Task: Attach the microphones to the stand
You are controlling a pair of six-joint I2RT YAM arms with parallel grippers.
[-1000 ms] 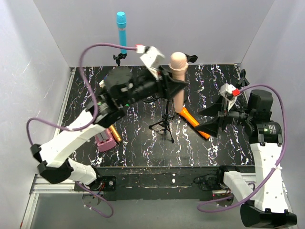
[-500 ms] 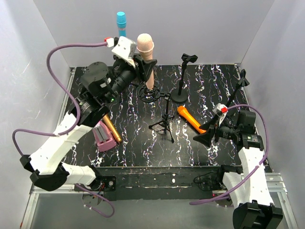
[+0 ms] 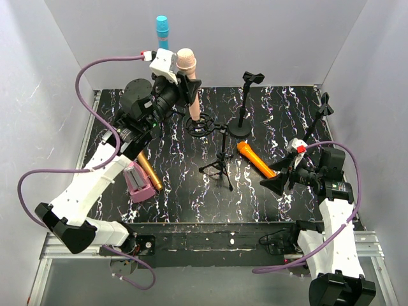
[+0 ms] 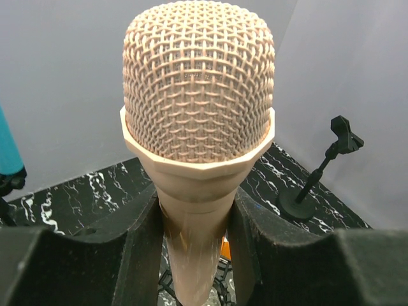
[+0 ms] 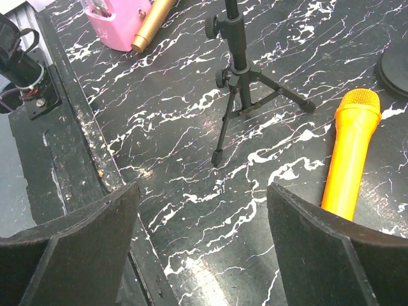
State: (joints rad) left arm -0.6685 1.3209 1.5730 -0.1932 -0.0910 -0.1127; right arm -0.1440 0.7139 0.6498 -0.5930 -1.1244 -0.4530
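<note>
1. Clamping the pale pink microphone [image 3: 186, 62] upright in the left gripper [image 3: 190, 89], swinging it leftward to just above the ring mount [image 3: 199, 125]; seating likely coming next.
2. Holding the right gripper [image 3: 277, 180] still, jaws wide and empty, near the orange microphone [image 3: 255, 159] lying on the table [image 3: 172, 197].

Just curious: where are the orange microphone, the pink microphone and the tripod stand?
orange microphone [image 5: 344, 172], right wrist view, its handle.
pink microphone [image 4: 199, 83], left wrist view, its mesh head.
tripod stand [image 5: 233, 39], right wrist view, its pole.
</note>
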